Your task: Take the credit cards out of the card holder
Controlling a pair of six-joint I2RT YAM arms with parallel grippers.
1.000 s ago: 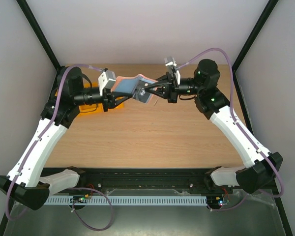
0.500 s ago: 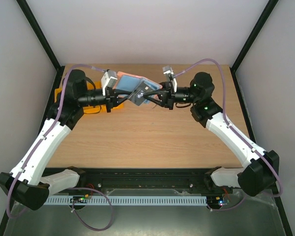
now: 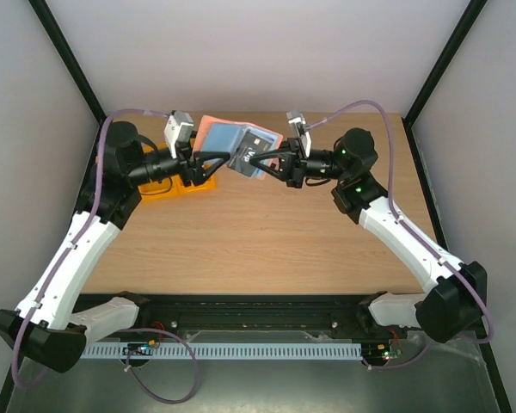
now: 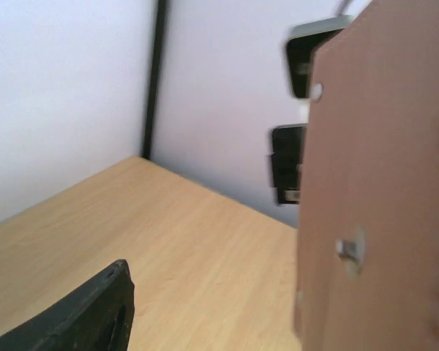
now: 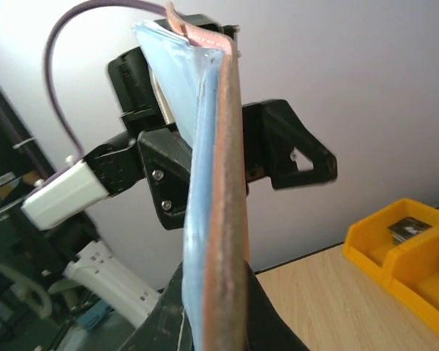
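Card holder (image 3: 219, 138) up in air over far side of table (image 3: 267, 241), edge-on to right wrist camera. Right gripper (image 3: 262, 161) clamped on one end of it. Left gripper (image 3: 217, 162) spread wide, fingers straddling holder without touching. Grey card (image 3: 256, 146) shows at holder's right end, likely next out. To do well: right clamp firm, clear of pocket mouth; left fingers on exposed card edge only; pull straight along pocket — no twisting. Yellow tray (image 5: 380, 256) looks like drop spot.
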